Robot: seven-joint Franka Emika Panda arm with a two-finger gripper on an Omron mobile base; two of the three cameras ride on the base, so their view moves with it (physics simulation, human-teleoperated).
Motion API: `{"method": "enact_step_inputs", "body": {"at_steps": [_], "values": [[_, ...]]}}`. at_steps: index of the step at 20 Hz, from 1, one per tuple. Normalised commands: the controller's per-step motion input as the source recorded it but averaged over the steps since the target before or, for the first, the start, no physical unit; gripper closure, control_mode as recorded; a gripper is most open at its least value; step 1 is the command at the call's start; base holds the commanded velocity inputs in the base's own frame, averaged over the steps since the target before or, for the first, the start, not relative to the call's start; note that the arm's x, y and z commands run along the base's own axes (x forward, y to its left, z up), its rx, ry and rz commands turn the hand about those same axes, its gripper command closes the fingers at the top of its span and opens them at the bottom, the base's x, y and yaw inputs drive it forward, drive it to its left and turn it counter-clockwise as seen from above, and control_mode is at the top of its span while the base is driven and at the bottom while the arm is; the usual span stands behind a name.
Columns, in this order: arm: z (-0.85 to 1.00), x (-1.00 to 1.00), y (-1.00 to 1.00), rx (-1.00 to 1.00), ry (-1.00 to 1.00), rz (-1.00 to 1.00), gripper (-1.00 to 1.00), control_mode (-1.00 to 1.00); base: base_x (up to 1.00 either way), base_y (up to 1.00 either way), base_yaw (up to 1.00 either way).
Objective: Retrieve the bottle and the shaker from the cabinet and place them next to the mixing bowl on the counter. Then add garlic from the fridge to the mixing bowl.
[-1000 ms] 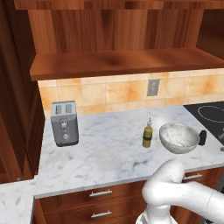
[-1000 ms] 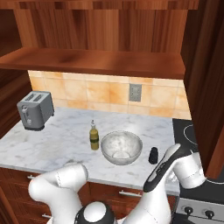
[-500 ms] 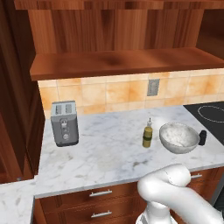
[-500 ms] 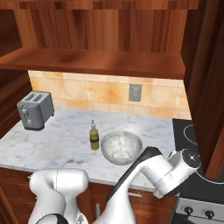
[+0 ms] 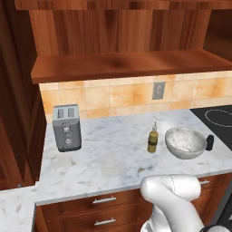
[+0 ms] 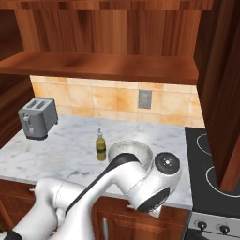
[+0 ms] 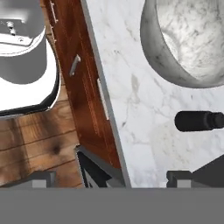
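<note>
The olive-yellow bottle (image 5: 153,139) (image 6: 101,146) stands upright on the white marble counter (image 5: 108,158) (image 6: 56,154), just left of the pale mixing bowl (image 5: 185,142) (image 6: 133,151). On the bowl's right stands the short black shaker (image 5: 210,142). In the hand view my gripper (image 7: 110,179) is open with nothing between its fingers, hovering over the counter's front edge (image 7: 131,109). There the bowl (image 7: 188,43) is at the top right and the shaker (image 7: 199,121) at the right. The wooden cabinet shelf (image 5: 127,63) (image 6: 93,65) hangs above the counter.
A silver toaster (image 5: 67,127) (image 6: 37,117) stands at the counter's left. A black stovetop (image 5: 217,118) (image 6: 211,173) adjoins it on the right. Wooden drawers with bar handles (image 5: 104,199) (image 7: 76,65) lie below. My arm's elbow (image 6: 154,183) covers the bowl's front.
My arm has swung from the right toward the middle of the right base view and now covers the bowl's front and the shaker there. Bottle, bowl and shaker have not moved.
</note>
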Motion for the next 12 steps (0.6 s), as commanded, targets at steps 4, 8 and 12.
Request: {"method": "enact_step_inputs", "body": {"at_steps": [4,8,12], "values": [[0.23,-0.11,0.61,-0.20,0.04,0.42,-1.00,-1.00,0.00,0.00,0.00],[0.29,0.00,0.58,-0.19,0.09,0.52,-1.00,-1.00,0.00,0.00,0.00],[0.21,0.00,0.73,-0.16,0.18,0.61,-1.00,-1.00,0.00,0.00,0.00]]}}
